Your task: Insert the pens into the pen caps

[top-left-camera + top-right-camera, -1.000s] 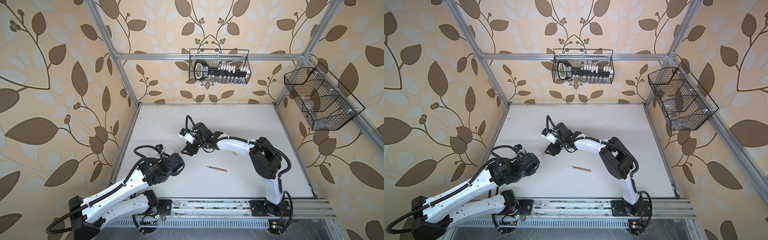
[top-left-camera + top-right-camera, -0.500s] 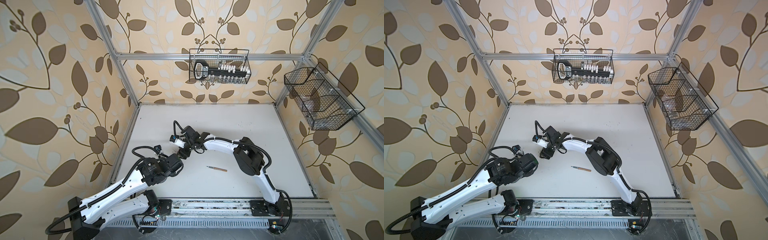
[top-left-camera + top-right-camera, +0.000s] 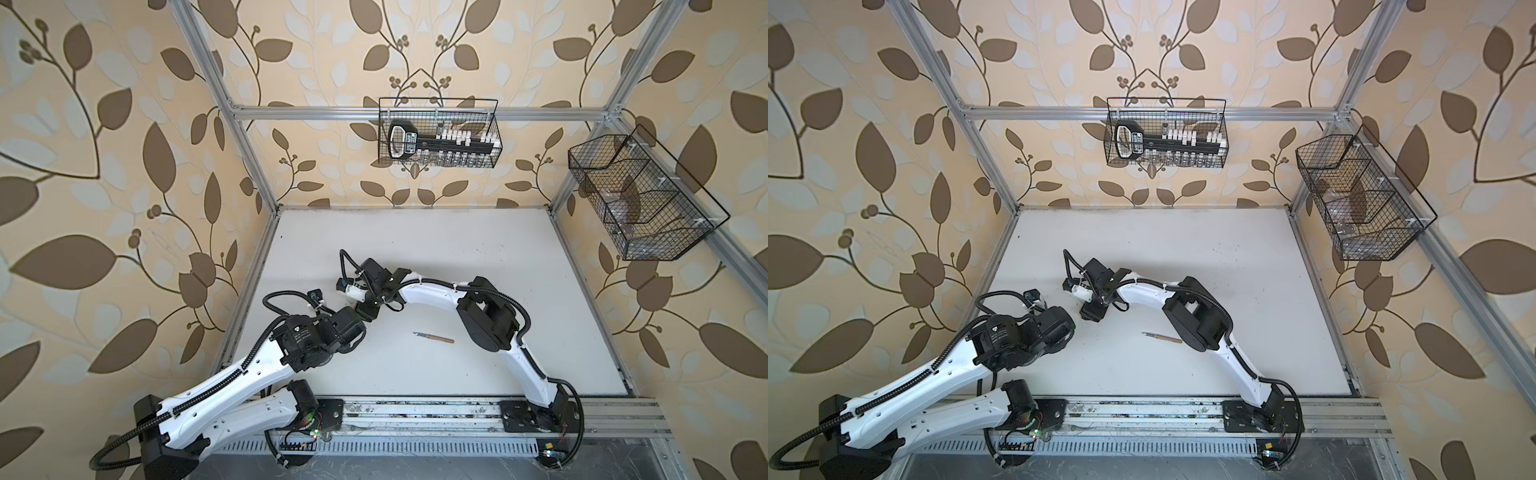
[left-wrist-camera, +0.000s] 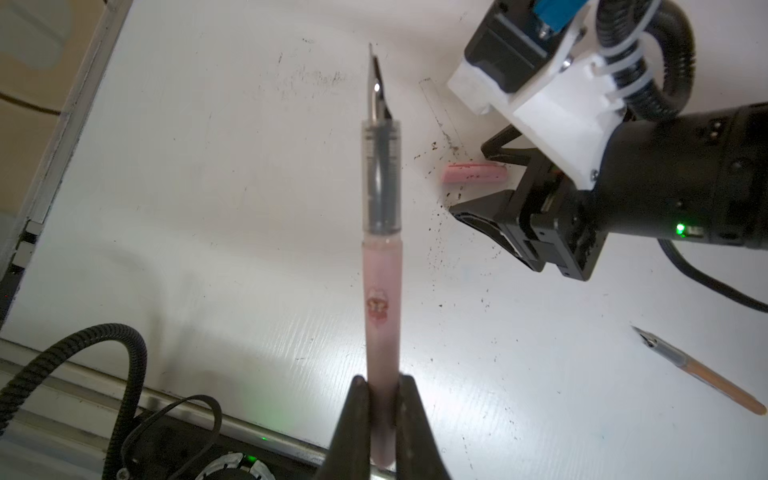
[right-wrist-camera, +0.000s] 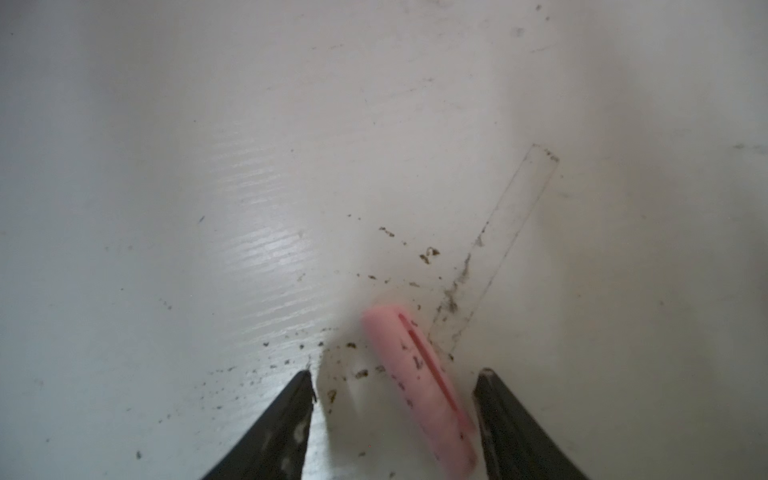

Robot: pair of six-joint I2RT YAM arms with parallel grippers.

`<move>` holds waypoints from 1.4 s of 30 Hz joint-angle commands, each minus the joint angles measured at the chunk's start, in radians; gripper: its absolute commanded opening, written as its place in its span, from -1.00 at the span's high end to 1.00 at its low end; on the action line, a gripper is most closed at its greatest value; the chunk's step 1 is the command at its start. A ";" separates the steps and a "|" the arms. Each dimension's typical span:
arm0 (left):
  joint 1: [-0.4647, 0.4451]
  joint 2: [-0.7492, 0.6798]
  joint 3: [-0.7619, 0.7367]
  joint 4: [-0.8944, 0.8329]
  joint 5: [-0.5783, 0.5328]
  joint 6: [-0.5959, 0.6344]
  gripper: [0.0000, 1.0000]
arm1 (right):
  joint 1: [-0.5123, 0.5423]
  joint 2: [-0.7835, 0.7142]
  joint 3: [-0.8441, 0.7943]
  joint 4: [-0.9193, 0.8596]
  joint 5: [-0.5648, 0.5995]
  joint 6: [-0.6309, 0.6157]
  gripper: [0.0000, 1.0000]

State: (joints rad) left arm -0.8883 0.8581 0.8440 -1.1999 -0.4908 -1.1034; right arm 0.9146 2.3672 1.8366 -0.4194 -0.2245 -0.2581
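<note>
Pink pen [image 4: 381,266] gripped in left end effector [image 4: 384,380], right end effector [image 5: 395,373] straddling cap [image 5: 417,374]

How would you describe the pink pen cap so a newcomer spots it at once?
Start at the white table; left of its centre the right gripper reaches down. The pink pen cap lies flat between its open jaws, among dark crumbs. It is short, rounded and slotted, unlike the long nibbed pink pen and the tan pen.
</note>
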 commanded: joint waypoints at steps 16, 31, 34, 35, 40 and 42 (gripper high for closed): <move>0.008 0.015 0.018 -0.003 -0.024 0.036 0.80 | 0.016 -0.073 -0.168 0.001 0.133 0.210 0.53; 0.008 0.077 -0.007 0.130 0.039 0.108 0.80 | -0.032 -0.410 -0.678 0.067 0.285 0.570 0.60; 0.008 0.116 -0.003 0.167 0.066 0.144 0.80 | -0.039 -0.486 -0.785 0.077 0.296 0.640 0.32; 0.008 0.130 -0.002 0.178 0.074 0.154 0.80 | -0.038 -0.505 -0.805 0.083 0.281 0.646 0.23; 0.008 0.189 -0.005 0.268 0.139 0.246 0.81 | -0.057 -0.588 -0.799 0.041 0.213 0.628 0.01; 0.008 0.212 -0.009 0.292 0.161 0.268 0.83 | -0.089 -0.630 -0.782 0.009 0.185 0.619 -0.04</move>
State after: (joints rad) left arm -0.8883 1.0523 0.8433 -0.9646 -0.3687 -0.9039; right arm 0.8612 1.7969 1.0481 -0.3382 0.0013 0.3450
